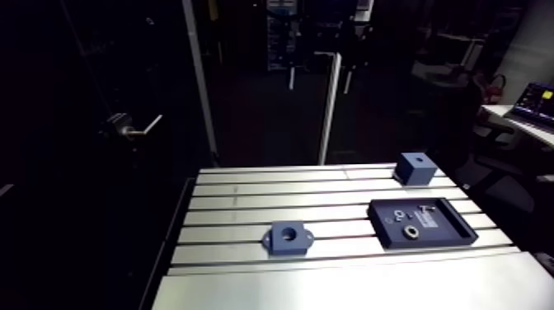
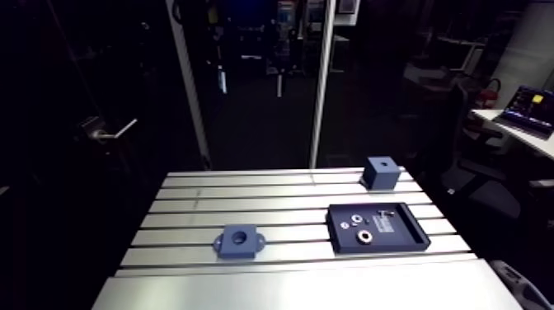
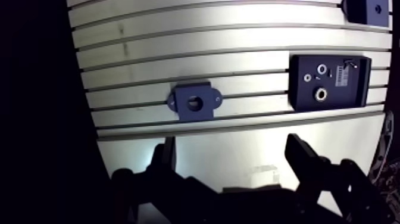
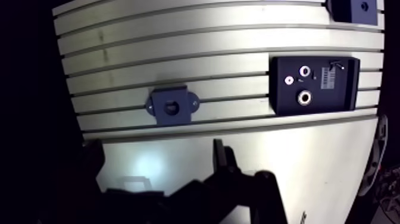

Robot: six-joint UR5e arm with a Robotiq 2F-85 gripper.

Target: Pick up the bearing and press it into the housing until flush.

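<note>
The bearing (image 3: 321, 93), a metal ring, lies in a dark blue tray (image 3: 359, 89) on the slotted table, ahead of the gripper and off to one side. A blue housing (image 3: 194, 102) with a round bore and two side lugs sits on the table straight ahead of the fingers. In the arm view the housing (image 1: 288, 237) is near the table's middle and the bearing (image 1: 410, 232) lies in the tray to its right. My gripper (image 3: 231, 146) hangs high above the plain front plate, open, with nothing between its fingers. It is in the arm view.
A smaller ring (image 3: 322, 69) and a tiny part lie in the same tray beside a white label. A blue cube with a top hole (image 1: 414, 167) stands at the table's far right. The table (image 1: 247, 198) ends in darkness on its left.
</note>
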